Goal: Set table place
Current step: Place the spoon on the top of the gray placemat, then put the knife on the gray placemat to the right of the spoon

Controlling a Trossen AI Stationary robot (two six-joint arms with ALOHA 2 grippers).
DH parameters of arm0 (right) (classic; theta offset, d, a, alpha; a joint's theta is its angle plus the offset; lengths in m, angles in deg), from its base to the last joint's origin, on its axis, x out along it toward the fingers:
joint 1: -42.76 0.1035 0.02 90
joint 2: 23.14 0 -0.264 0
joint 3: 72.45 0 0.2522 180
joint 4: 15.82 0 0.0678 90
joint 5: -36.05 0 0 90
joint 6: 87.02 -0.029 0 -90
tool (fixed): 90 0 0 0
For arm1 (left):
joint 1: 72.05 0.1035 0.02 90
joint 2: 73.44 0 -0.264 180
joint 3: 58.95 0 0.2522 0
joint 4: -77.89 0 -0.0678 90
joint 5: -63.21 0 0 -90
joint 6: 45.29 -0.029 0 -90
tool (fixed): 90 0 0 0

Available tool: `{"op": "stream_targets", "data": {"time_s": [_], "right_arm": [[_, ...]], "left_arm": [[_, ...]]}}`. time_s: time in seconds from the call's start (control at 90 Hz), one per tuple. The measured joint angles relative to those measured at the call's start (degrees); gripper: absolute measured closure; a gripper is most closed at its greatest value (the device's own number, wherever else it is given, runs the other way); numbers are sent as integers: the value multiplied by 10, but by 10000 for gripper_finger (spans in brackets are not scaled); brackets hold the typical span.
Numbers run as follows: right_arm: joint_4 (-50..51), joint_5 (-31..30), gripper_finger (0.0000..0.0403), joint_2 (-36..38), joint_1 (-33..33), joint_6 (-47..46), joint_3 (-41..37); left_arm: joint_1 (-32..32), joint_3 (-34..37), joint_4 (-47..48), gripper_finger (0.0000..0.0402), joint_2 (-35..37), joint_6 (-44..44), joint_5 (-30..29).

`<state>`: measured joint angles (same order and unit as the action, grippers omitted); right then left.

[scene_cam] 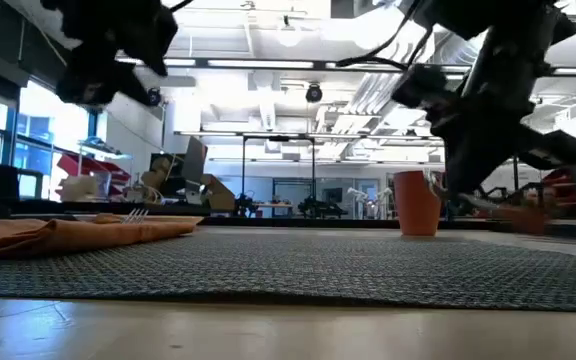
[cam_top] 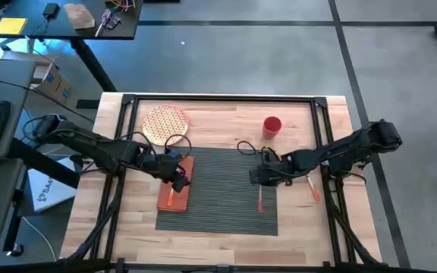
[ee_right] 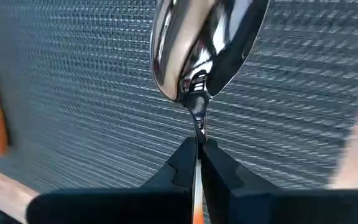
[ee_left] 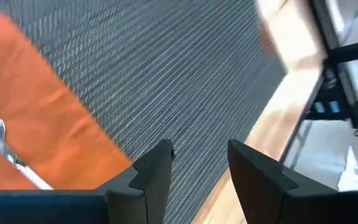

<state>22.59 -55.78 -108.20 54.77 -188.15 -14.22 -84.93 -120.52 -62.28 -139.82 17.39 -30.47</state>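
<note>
The dark grey ribbed placemat [cam_top: 222,189] lies on the middle of the light wooden table [cam_top: 302,227], its long sides running across the planks. An orange folded napkin [cam_top: 174,193] rests along the mat's left edge, partly over it, with a fork [ee_left: 5,152] lying on the cloth.

The right gripper [ee_right: 197,149] is low over the right part of the mat, its fingers pinched narrow on the neck of a shiny metal spoon [ee_right: 201,46], whose bowl points out over the ribbed weave. The spoon's orange handle shows just below that gripper in the high view, and another orange-handled piece [cam_top: 312,189] lies on the bare wood just beside the mat's right edge.

The left gripper [ee_left: 197,165] is above the napkin's inner edge, its jaws moderately apart with nothing between them.

A round red-patterned plate [cam_top: 165,123] sits on the wood beyond the mat's far left corner, and a red cup [cam_top: 272,125] stands upright beyond its far right side, both off the mat.
</note>
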Motion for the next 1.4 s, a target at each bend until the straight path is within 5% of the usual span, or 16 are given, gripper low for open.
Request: {"op": "stream_targets", "data": {"time_s": [0.356, 0.622, 0.944, 1.133, 1.278, 1.4], "right_arm": [[6, 29, 403, -91, -3, -7, 39], [8, 6, 397, -98, -4, -19, 50], [14, 26, 263, -76, -4, -5, 54], [175, 36, 215, 2, -8, 28, 76], [352, 80, 221, 58, -38, 85, 62], [385, 121, 234, 87, -80, 158, 15]], "left_arm": [[55, -69, -2, 262, 35, -199, 13], [65, -73, -1, 262, 41, -254, 84], [88, -73, -8, 262, 41, -269, 83], [97, -73, -8, 262, 41, -268, 83], [98, -73, -9, 262, 41, -269, 81], [98, -73, -10, 262, 41, -278, 80]]}}
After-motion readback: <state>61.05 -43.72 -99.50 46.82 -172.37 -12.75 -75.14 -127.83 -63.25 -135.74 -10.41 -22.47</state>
